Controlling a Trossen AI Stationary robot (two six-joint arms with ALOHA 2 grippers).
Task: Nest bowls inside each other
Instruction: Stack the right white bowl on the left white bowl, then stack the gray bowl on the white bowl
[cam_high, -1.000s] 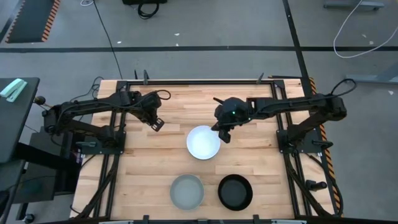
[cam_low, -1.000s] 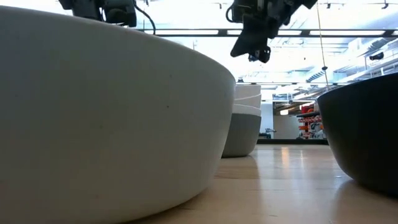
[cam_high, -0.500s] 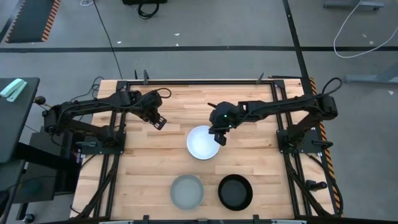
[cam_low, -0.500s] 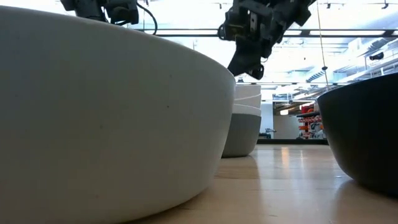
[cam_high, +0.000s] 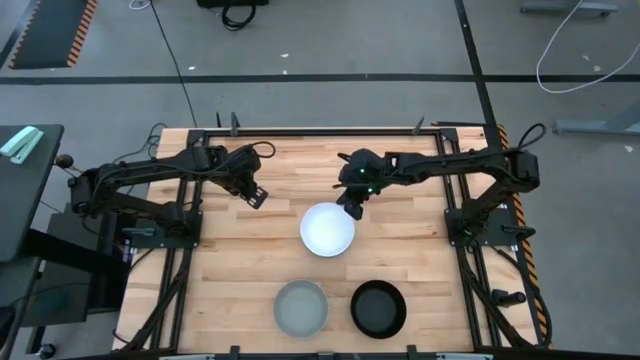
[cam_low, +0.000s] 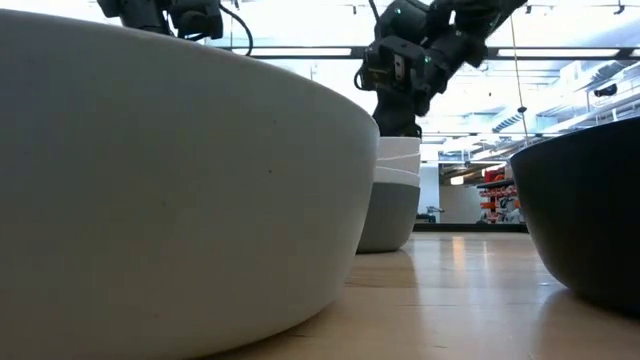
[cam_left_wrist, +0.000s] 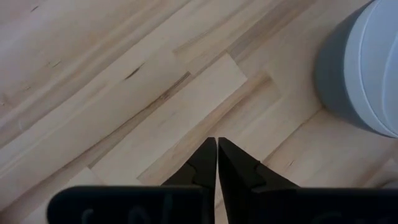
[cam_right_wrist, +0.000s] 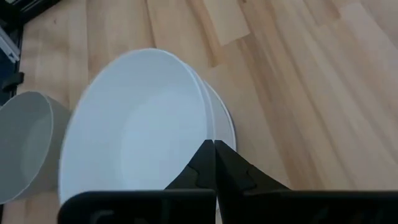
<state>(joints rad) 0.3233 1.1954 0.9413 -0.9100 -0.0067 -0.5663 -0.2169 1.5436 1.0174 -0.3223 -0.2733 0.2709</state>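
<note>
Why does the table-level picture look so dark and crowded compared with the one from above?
In the low view, bright ceiling lights and windows sit behind everything, so the right hand is a silhouette, and the light grey bowl stands so near the lens that it looms huge. In the high view, light falls evenly on the table, with only soft shadows around the white stack.

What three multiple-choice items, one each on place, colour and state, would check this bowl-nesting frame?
1. Where is the right gripper?
A. over the black bowl
B. at the far rim of the white stack
C. off the table

2. What colour is the bowl beside the black bowl at the near edge?
A. light grey
B. red
C. white

3. How do the left gripper's fingers stand?
A. wide open
B. shut, holding nothing
C. shut on a bowl

Key: 1 B, the high view puts it at the white stack's far rim; 2 A, the high view shows light grey; 3 B, the left wrist view shows the fingertips together over bare wood.
</note>
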